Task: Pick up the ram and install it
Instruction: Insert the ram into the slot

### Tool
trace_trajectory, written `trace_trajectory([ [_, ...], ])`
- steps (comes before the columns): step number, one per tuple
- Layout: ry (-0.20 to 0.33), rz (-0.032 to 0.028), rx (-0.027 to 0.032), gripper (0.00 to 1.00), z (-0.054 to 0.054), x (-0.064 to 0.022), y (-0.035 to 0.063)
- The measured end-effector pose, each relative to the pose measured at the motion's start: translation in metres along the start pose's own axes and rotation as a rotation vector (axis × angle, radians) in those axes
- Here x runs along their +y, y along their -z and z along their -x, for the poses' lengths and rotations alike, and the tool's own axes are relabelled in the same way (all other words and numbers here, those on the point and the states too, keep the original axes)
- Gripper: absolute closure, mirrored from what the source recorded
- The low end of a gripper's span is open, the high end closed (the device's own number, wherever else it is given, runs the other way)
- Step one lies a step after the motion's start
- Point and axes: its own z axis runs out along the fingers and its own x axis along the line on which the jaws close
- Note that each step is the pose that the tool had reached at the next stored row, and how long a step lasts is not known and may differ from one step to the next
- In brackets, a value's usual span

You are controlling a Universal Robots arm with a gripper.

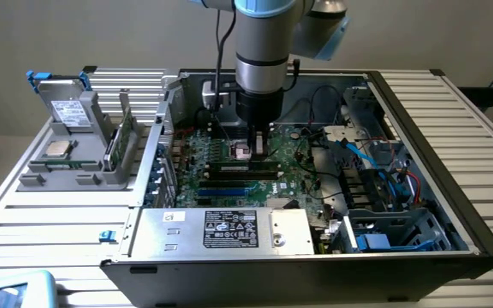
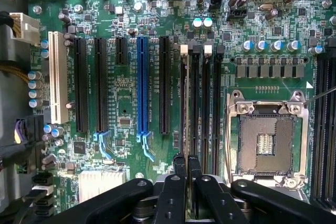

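Gripper (image 1: 259,149) hangs straight down over the motherboard (image 2: 126,93), its fingers pinched narrow on what looks like the ram (image 1: 239,167), kept on edge so it lines up with the black slots (image 2: 195,103). In the exterior view, loose cables (image 1: 359,154) crowd three o'clock of it, and a parts stand (image 1: 58,176) sits at nine o'clock.

I'm looking at a deep green motherboard (image 2: 131,93), speckled with silver solder dots and fine white lettering. On it the blue slot (image 2: 142,85) is a bright, saturated colour, the black slots (image 2: 81,85) beside it are dull, and the white slot (image 2: 58,77) is creamy. My gripper (image 2: 186,169) is matt black. The arm (image 1: 262,38) is silver with a pale blue cap. The case (image 1: 315,282) is black, and the power supply (image 1: 289,228) is silver with a black label (image 1: 229,228). At the exterior view's left, the bench (image 1: 49,224) is white with parallel ribbed slats.
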Motion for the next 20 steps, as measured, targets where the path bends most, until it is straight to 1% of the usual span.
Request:
trace_trajectory([
  [13, 0.000, 0.0001, 0.0002, 0.87, -0.0006, 0.0002, -0.0029],
  [20, 0.000, -0.0003, -0.0001, 0.87, -0.0004, 0.0018, -0.0051],
])
